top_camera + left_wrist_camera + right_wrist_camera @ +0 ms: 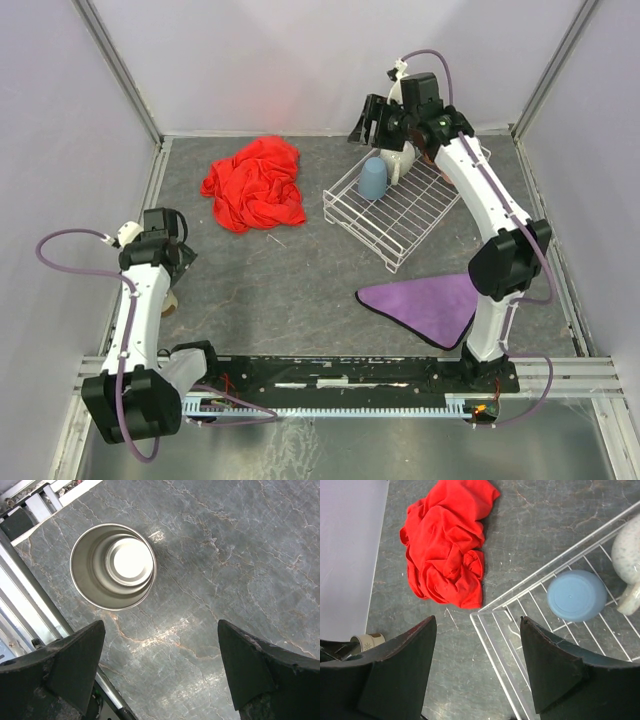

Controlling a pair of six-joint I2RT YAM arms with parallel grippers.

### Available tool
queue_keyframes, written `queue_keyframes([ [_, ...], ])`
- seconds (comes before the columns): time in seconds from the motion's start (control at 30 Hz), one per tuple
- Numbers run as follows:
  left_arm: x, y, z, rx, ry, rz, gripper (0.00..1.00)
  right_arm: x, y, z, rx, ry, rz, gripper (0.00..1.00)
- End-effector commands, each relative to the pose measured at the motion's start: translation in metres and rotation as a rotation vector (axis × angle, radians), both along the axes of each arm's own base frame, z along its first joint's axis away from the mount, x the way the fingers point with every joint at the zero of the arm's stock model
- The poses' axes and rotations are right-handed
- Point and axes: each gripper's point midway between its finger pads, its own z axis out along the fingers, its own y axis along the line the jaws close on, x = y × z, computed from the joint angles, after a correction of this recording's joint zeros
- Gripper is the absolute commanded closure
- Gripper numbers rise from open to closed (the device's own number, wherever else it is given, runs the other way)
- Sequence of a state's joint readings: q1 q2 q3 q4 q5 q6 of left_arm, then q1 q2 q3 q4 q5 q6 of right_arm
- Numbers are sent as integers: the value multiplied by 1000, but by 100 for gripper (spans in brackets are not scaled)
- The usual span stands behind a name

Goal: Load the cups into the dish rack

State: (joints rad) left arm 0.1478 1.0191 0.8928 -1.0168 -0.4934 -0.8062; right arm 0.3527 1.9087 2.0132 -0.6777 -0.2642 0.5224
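The white wire dish rack [412,215] stands at the back right. A light-blue cup [373,180] sits upside down in its far left corner, with a cream handled mug [402,160] beside it. My right gripper [368,125] hovers open and empty above that corner. In the right wrist view [477,665] the rack corner [476,614], blue cup [576,595] and cream mug [629,555] show. My left gripper [178,265] is open over the floor. The left wrist view [160,670] shows an upright metallic cup [113,566] ahead of the fingers, untouched.
A crumpled red cloth [255,185] lies left of the rack. A purple cloth [430,305] lies in front of the rack. A small pale cup [168,300] peeks from behind my left arm, also seen in the right wrist view [367,642]. Metal rails [30,605] edge the floor.
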Motion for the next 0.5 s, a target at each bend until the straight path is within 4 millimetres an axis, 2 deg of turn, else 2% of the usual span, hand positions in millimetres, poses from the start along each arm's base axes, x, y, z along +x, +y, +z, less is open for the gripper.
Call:
queue_keyframes([
  [0.0,4,7,-2,25,-48,21,1,4,12,19,-14,-58,24,25],
  [0.1,2,10,-8,32,-38,36,1,4,20,17,-13,-57,36,25],
  [0.47,22,23,-11,59,-47,36,0,5,32,-3,-16,-22,65,26],
])
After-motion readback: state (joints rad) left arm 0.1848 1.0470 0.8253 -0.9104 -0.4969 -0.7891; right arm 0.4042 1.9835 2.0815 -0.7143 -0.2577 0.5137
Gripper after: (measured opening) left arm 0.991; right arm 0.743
